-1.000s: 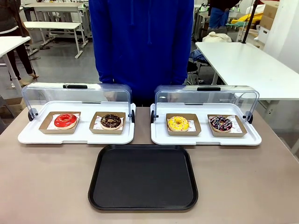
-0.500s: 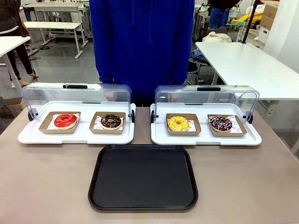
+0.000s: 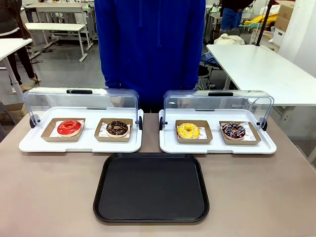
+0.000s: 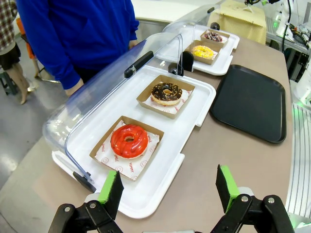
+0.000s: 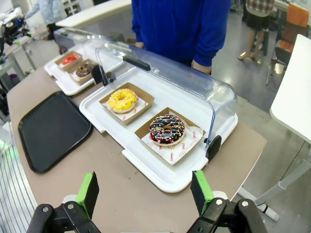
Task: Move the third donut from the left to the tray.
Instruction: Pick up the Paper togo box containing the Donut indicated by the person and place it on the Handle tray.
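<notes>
The yellow-iced third donut point(image 3: 188, 130) sits in its brown cardboard square on the right white display base, left slot; I also see this donut point(image 5: 122, 100) in the right wrist view and, far off, the same donut point(image 4: 202, 51) in the left wrist view. The black tray point(image 3: 151, 187) lies bare at the table's near middle, also seen as the tray point(image 5: 50, 129) and the tray point(image 4: 249, 101). My left gripper point(image 4: 167, 191) hangs open above the table's left end, near the red donut. My right gripper point(image 5: 145, 191) hangs open above the right end, nothing between its fingers.
A red donut point(image 3: 69, 127) and a chocolate donut point(image 3: 117, 128) rest on the left white base point(image 3: 29, 143). A dark sprinkled donut point(image 3: 233, 130) shares the right base point(image 3: 266, 146). Both clear lids stand tipped back. A person in blue point(image 3: 150, 44) stands at the far edge.
</notes>
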You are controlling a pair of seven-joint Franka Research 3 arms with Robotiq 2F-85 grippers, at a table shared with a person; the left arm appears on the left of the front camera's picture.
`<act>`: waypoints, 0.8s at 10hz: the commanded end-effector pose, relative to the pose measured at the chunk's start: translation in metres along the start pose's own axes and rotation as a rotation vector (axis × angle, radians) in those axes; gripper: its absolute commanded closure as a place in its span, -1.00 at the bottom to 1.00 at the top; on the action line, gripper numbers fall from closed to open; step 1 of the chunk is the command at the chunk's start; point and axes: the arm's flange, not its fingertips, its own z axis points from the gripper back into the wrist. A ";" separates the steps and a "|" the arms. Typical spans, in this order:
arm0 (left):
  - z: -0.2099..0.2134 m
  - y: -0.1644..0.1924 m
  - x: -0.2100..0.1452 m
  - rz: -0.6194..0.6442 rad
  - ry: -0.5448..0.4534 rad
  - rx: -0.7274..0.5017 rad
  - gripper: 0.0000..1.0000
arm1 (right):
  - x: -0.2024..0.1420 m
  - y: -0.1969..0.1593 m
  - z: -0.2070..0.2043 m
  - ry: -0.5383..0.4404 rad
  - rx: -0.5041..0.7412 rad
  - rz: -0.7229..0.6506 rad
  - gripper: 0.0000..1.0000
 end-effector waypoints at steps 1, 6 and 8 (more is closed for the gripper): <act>0.002 0.001 0.001 -0.009 0.009 -0.003 -1.00 | 0.002 -0.003 -0.001 -0.027 0.003 0.024 -1.00; 0.002 0.001 0.001 -0.009 0.009 -0.003 -1.00 | 0.002 -0.003 -0.001 -0.027 0.003 0.024 -1.00; 0.002 0.001 0.001 -0.009 0.009 -0.003 -1.00 | 0.002 -0.003 -0.001 -0.027 0.003 0.024 -1.00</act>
